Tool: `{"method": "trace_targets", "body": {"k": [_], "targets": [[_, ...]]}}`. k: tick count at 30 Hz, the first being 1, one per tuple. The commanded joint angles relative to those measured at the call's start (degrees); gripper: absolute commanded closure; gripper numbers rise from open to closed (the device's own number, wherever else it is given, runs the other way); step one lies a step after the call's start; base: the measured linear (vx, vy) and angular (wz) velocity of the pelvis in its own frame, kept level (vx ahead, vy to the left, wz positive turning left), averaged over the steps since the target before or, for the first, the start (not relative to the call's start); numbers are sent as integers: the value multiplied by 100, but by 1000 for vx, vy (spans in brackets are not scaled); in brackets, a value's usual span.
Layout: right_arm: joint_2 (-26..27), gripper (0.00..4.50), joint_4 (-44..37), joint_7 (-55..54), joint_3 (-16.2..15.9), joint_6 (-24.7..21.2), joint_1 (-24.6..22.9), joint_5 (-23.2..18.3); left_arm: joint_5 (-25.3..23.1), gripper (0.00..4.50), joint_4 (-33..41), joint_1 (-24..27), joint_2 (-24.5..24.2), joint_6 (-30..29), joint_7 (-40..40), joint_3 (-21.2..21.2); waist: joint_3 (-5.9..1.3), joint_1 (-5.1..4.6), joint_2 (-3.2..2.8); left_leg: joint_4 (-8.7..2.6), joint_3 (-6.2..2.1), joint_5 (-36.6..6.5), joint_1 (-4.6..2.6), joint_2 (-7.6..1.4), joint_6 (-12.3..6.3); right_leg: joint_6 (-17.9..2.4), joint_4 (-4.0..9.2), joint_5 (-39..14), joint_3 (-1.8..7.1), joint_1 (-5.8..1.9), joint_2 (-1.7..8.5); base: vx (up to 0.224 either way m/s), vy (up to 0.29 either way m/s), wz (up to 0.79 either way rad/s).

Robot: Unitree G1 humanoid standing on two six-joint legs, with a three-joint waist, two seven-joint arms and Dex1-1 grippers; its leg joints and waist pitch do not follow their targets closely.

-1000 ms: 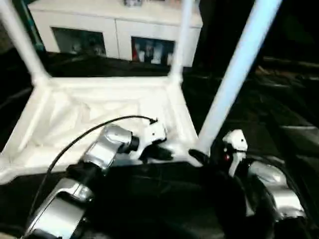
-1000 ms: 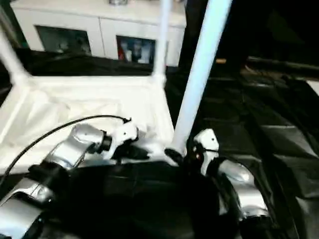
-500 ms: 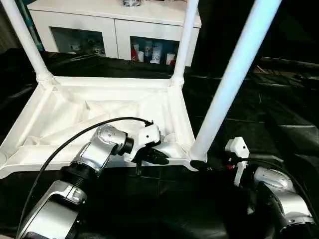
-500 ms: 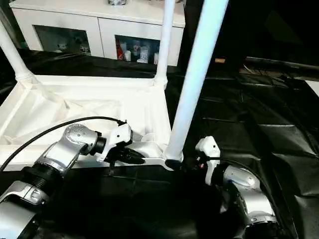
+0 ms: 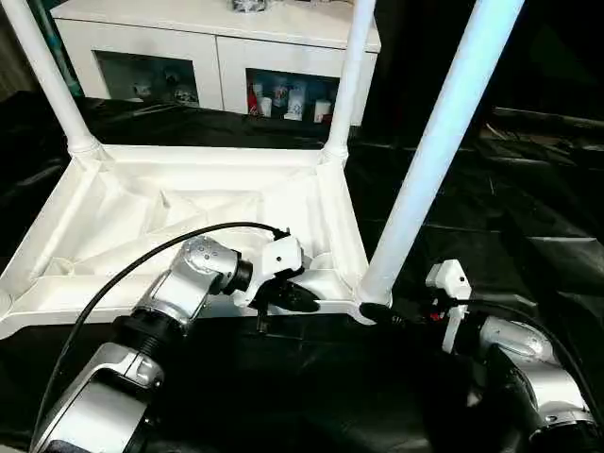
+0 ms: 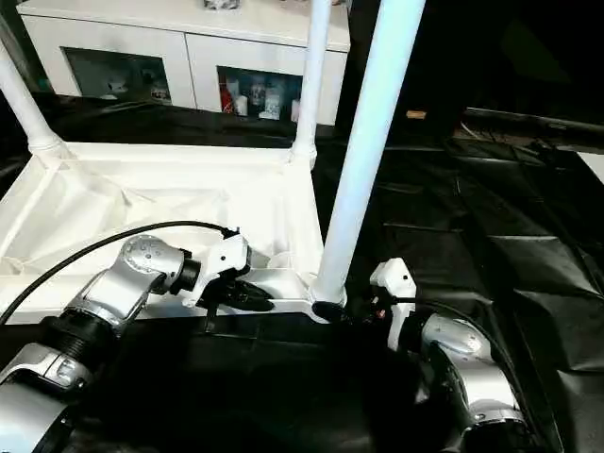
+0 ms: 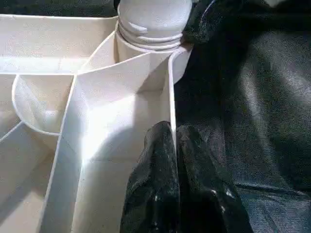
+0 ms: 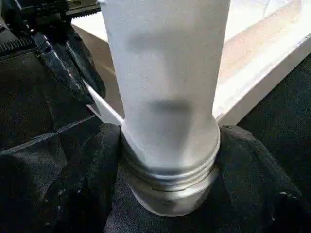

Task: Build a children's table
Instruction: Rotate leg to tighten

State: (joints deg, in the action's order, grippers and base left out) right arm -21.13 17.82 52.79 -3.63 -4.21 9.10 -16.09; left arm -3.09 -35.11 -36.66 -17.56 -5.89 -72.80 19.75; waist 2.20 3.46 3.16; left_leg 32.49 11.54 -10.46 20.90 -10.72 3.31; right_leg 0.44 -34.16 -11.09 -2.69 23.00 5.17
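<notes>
The children's table (image 5: 189, 203) lies upside down on the black cloth, its white ribbed underside facing up. Legs stand in its far left (image 5: 42, 75), far right (image 5: 349, 75) and near right (image 5: 434, 142) corners. My left gripper (image 5: 293, 297) is shut on the thin near rim (image 7: 171, 87), one black finger on each side of it, close to the near right corner socket. My right gripper (image 5: 382, 313) sits at the foot of the near right leg (image 8: 165, 73). Its fingers (image 8: 92, 179) press against both sides of the leg's threaded base.
A white cabinet (image 5: 217, 57) with glass doors stands behind the table. Wrinkled black cloth (image 5: 510, 217) covers the work surface to the right. A black cable (image 5: 142, 264) arcs from my left wrist over the table's near edge.
The whole view has shifted and steadied, which is the camera moving. The top of the near right leg has tipped slightly to the left. Both grippers keep their places.
</notes>
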Motion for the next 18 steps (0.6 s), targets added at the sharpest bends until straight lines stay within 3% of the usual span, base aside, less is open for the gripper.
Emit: {"method": "trace_targets", "body": {"k": [1, 2, 4, 6, 9, 13, 18], "targets": [[149, 179, 308, -605, 105, 143, 181, 234, -27, 450, -315, 95, 298, -98, 436, 28, -245, 32, 90, -352, -115, -1257, -36, -276, -387, -1224, 426, -1384, 207, -234, 342, 0, 0, 0], [149, 179, 308, -605, 105, 143, 181, 234, -27, 450, -315, 95, 298, -98, 436, 28, -239, 23, 79, -357, -116, -1313, -42, -273, -349, -1200, 439, -1510, 207, -219, 341, 0, 0, 0], [536, 179, 983, -1893, 240, 306, 444, 661, -207, 450, -711, -122, 748, -340, 1371, -53, -215, -26, 64, -387, -134, -1539, -46, -269, -169, -1096, 482, -1980, 198, -181, 341, 0, 0, 0], [689, 179, 1169, -2320, 314, 302, 531, 723, -257, 450, -885, -217, 933, -426, 1743, -97, -246, -42, 78, -386, -156, -1613, -66, -264, -14, -1002, 494, -2176, 199, -195, 357, 0, 0, 0], [945, 180, 1376, -2899, 446, 308, 653, 737, -271, 450, -1133, -362, 1225, -572, 2259, -192, -242, -25, 97, -375, -144, -1664, -71, -242, -94, -982, 515, -2008, 216, -184, 346, 0, 0, 0], [1463, 180, 1773, -3968, 701, 353, 1019, 744, -355, 450, -1521, -547, 1681, -613, 3040, -276, -270, 4, 65, -369, -146, -1471, -45, -234, -188, -991, 483, -1645, 219, -211, 338, 0, 0, 0], [1690, 180, 2190, -4524, 626, 465, 1322, 1016, -512, 450, -1736, -627, 1868, -563, 3334, -248, -277, -15, 53, -366, -138, -1481, -52, -221, -207, -982, 486, -1554, 211, -205, 323, 0, 0, 0]]}}
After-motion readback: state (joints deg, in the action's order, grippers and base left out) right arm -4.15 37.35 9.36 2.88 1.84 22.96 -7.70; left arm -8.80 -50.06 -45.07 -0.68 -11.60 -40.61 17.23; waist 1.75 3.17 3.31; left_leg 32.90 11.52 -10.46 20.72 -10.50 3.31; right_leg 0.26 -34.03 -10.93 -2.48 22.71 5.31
